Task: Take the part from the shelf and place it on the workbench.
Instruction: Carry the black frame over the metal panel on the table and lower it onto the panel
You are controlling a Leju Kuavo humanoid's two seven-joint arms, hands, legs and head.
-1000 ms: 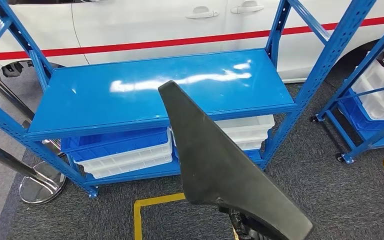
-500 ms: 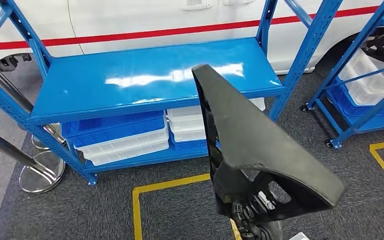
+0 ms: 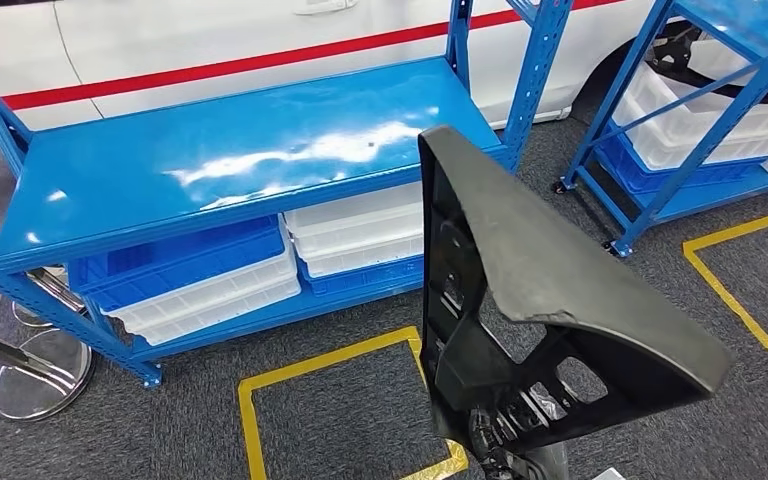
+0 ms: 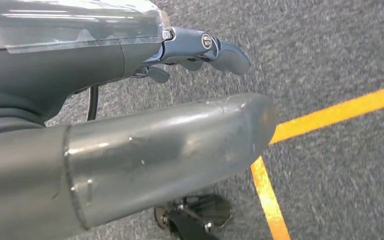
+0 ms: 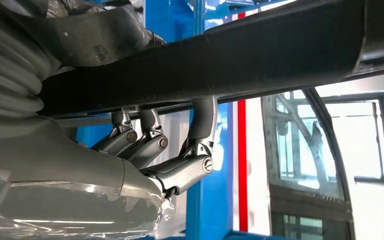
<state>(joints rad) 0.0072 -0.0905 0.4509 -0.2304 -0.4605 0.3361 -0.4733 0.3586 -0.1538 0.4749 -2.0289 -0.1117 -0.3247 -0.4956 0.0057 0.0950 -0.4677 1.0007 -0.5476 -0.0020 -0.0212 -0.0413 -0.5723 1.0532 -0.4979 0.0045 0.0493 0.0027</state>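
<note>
The part [image 3: 520, 290], a long black plastic panel with a ribbed, cut-out underside, stands lifted in front of the blue shelf [image 3: 230, 170], its narrow end pointing up toward the shelf's glossy top board and its wide end low in the head view. The right hand [image 5: 145, 150] holds it: in the right wrist view the fingers [image 5: 200, 125] hook up and around the part's dark edge, clenched on it (the thumb's side is hidden behind the part). The left hand [image 4: 200, 50] hangs over grey carpet [image 4: 330, 50] crossed by yellow floor tape [image 4: 330, 112], its fingers loosely curled with nothing in them; whether they are fully closed cannot be told. Under the shelf's top board sit blue and white bins [image 3: 200, 280]. Behind the shelf stands a white car [image 3: 210, 45] with a red stripe, and a second blue rack [image 3: 690, 140] with white bins stands to the right.
</note>
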